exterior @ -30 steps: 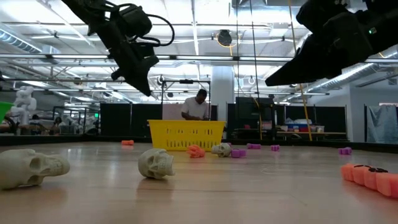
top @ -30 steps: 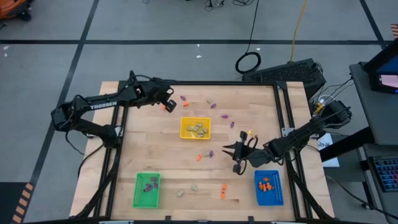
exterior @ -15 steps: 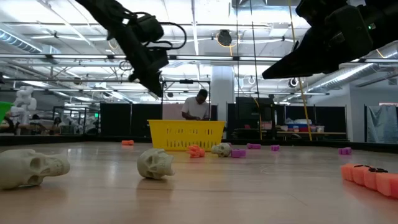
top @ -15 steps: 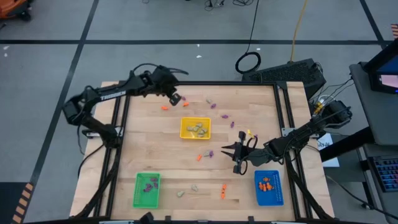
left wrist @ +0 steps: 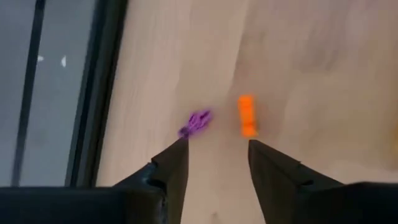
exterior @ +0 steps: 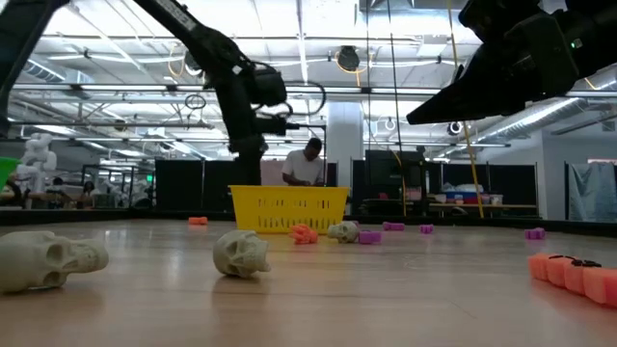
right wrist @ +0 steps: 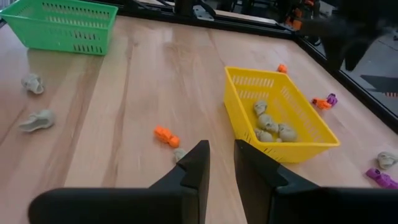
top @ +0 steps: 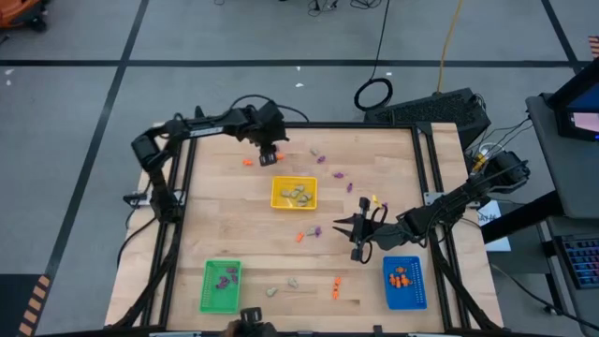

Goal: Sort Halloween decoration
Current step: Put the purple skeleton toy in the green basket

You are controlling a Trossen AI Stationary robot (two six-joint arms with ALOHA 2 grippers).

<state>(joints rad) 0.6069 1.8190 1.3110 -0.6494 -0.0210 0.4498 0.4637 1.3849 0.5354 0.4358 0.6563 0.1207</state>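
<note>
The Halloween decoration lies scattered as tiny trinkets. My left gripper hangs open, pointing steeply down near the table's far edge. Just beyond its fingertips a purple trinket and an orange one lie on the wood, neither of them touched. Another orange trinket lies to its left. My right gripper waits mid-right, its fingers a narrow gap apart with nothing between them. A pale trinket and an orange one lie on the table just ahead of it.
A yellow tray with pale skulls stands mid-table, a green tray with purple pieces near left, a blue tray with orange pieces near right. Loose purple trinkets lie far right of the yellow tray. Pale ones lie near the front edge.
My left gripper has swung along the far edge toward the table's right and come down, rolling about its own axis, so that it now points steeply down over the purple and orange trinkets. My right arm has kept still.
</note>
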